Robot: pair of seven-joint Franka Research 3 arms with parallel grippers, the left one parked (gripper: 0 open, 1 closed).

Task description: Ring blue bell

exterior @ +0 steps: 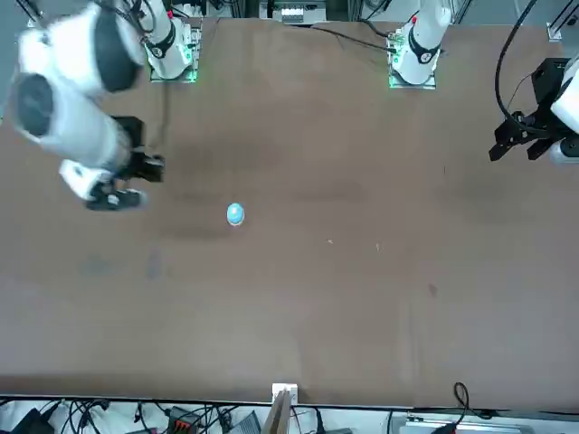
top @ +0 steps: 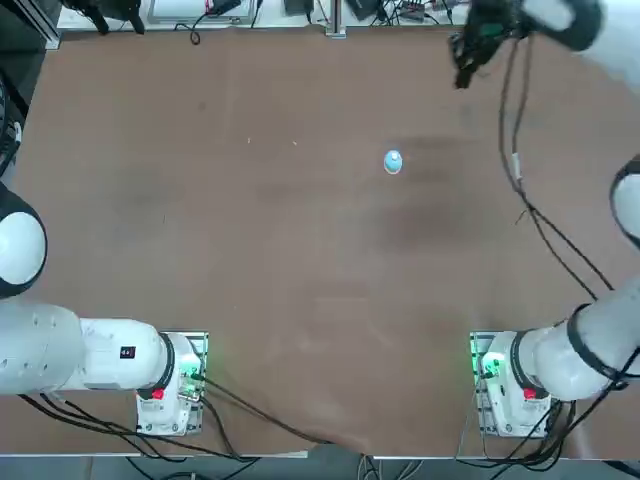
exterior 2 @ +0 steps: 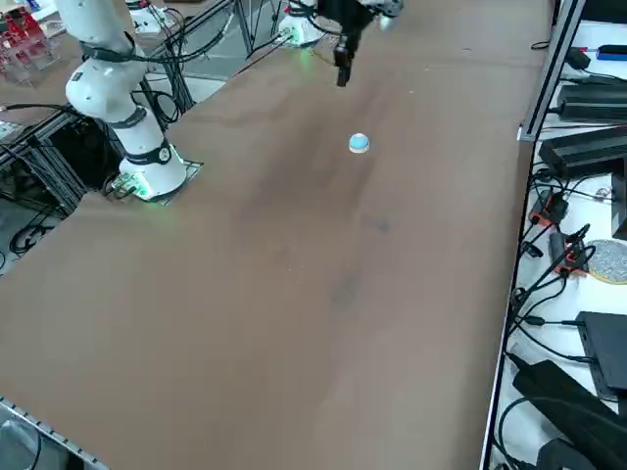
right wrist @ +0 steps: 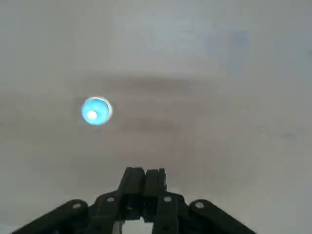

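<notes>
Even, soft overhead light leaves only faint smudged shadows on the table (top: 300,250), while the right arm blurs in the front view and the wrist view looks washed out, hazy beyond the end effector (right wrist: 144,178).

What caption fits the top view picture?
The right gripper, shut, hangs high, far from the blue bell on the table.

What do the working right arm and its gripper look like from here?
The right arm has glossy white rounded links with dark joint bands, and its base glows green. Black cables trail along it. The right gripper is black, with two slim fingers pressed together.
</notes>
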